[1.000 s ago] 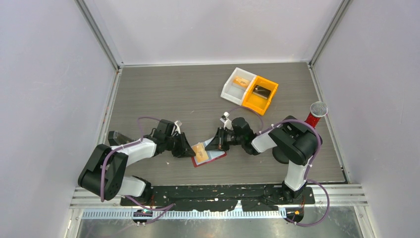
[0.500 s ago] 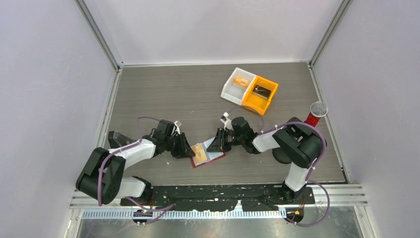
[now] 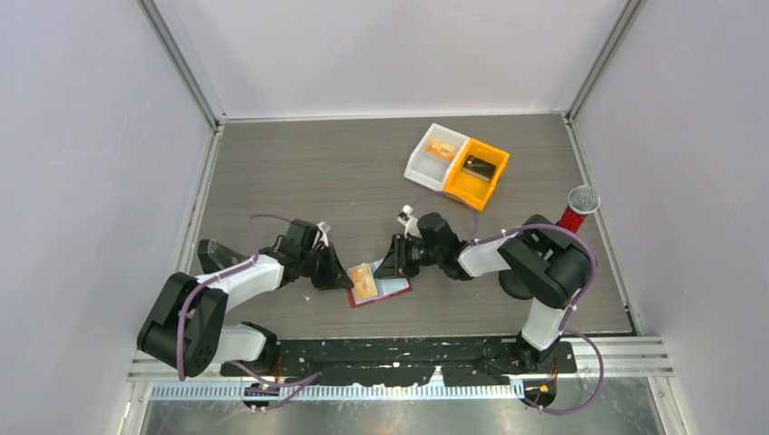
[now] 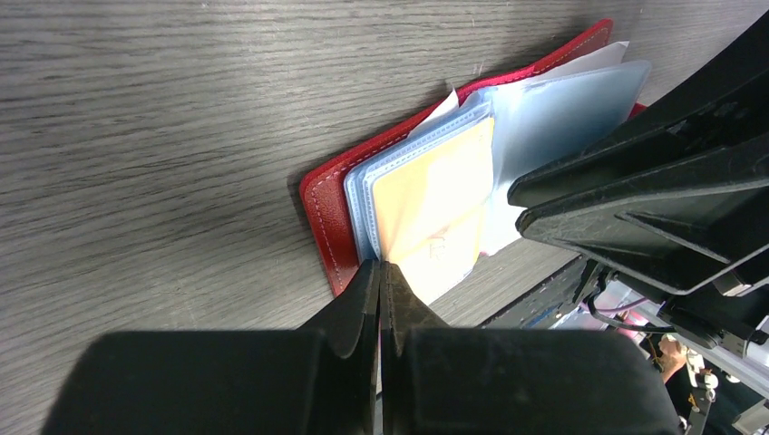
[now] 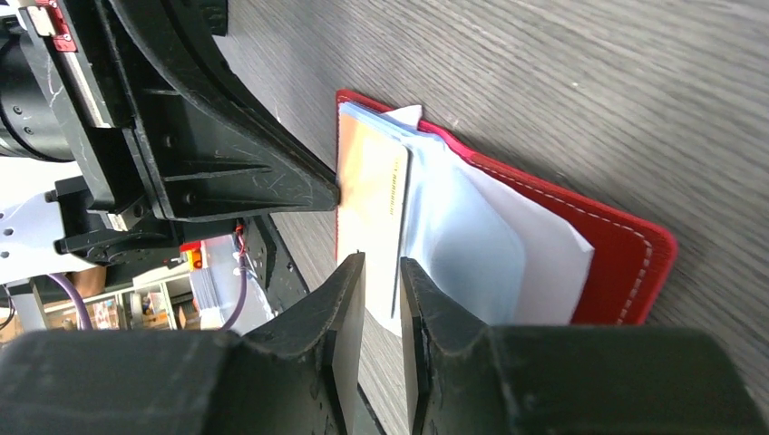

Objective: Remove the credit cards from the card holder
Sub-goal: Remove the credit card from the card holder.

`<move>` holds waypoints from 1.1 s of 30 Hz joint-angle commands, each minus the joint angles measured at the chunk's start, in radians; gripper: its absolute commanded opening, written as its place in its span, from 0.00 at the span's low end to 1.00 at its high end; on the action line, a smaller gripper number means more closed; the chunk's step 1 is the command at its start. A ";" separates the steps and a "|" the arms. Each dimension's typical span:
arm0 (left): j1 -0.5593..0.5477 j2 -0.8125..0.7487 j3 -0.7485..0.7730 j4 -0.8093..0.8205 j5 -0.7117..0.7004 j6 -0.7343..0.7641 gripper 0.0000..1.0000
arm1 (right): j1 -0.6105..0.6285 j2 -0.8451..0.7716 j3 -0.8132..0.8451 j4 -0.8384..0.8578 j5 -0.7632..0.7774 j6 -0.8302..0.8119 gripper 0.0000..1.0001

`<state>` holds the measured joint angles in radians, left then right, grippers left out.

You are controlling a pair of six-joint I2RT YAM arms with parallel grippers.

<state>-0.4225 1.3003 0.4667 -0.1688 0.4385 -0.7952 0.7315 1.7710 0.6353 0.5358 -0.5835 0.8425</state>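
Credit card [image 4: 435, 204] sleeve's edge meets closed jaws of left gripper [image 4: 379, 272], perhaps pinched.

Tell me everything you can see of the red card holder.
The card holder lies open on the grey wood-grain table. Its red cover looks like leather with pale stitching; clear bluish sleeves and white paper fan out inside. One sleeve shows an orange-tan card, and the left gripper pinches the sleeve's outer edge. The right gripper, jaws slightly apart, straddles a sleeve edge.
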 commanded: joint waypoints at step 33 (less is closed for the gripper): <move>-0.001 0.065 -0.050 0.057 -0.021 0.014 0.01 | 0.068 0.000 0.106 -0.154 0.118 -0.061 0.38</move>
<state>-0.4183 1.3296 0.4515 -0.1028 0.4793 -0.8043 0.7753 1.7866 0.7013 0.4377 -0.5228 0.8234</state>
